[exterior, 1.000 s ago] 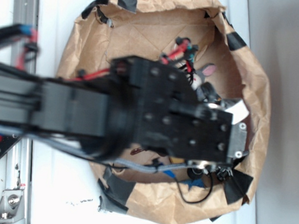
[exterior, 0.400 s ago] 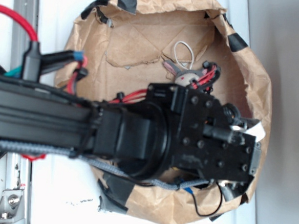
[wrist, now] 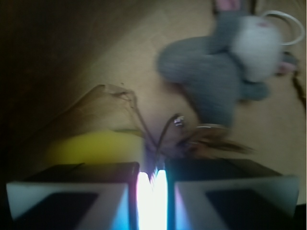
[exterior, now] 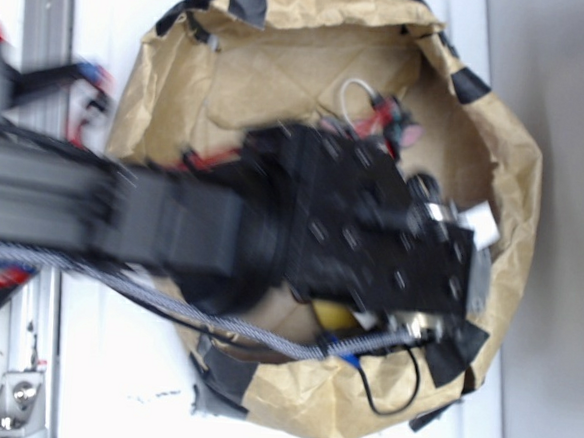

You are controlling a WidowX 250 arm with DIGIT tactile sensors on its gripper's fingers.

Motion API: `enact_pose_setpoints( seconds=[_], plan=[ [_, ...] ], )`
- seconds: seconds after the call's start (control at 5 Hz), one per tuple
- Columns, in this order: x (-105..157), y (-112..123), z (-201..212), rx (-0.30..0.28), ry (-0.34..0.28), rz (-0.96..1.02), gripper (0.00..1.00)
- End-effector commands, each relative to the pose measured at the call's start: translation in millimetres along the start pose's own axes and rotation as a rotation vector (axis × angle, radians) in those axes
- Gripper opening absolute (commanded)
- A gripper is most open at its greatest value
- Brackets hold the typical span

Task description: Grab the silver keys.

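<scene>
In the wrist view the silver keys (wrist: 211,140) are a small bunch of brownish and metal keys just beyond the right finger. Their thin wire ring (wrist: 160,139) runs down into the narrow slit between my fingers. My gripper (wrist: 152,165) is shut on that wire, its jaws almost touching. The picture is blurred. In the exterior view the black arm (exterior: 371,235) covers the gripper and the keys inside the brown paper bowl (exterior: 514,194).
A grey plush mouse (wrist: 216,72) with pink ears lies beyond the keys, a white cord loop (wrist: 283,19) by its head. A yellow sponge wedge (wrist: 96,146) sits against the left finger and shows under the arm (exterior: 331,312). Black tape patches edge the bowl.
The arm has swung inside the bowl, lower-right 0.4 s ago and now slightly up and left. It is motion-blurred now.
</scene>
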State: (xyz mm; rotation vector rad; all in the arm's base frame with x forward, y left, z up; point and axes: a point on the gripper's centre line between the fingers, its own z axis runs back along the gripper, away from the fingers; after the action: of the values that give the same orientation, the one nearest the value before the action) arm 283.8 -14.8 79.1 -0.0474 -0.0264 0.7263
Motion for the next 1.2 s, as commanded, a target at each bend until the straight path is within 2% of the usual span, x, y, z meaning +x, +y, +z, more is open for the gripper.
enact_pose_setpoints(
  seconds=[0.0,0.2,0.4,0.6,1.0],
  plan=[
    [13,38,98,-0.224,-0.058,-0.135,0.0],
    [10,56,134,-0.192,-0.022,-0.382,0.0],
    [14,60,145,-0.073,-0.076,-0.463,0.0],
    [24,55,135,0.02,-0.082,-0.483,0.0],
    [22,53,133,0.013,-0.088,-0.494,0.0]
  ],
)
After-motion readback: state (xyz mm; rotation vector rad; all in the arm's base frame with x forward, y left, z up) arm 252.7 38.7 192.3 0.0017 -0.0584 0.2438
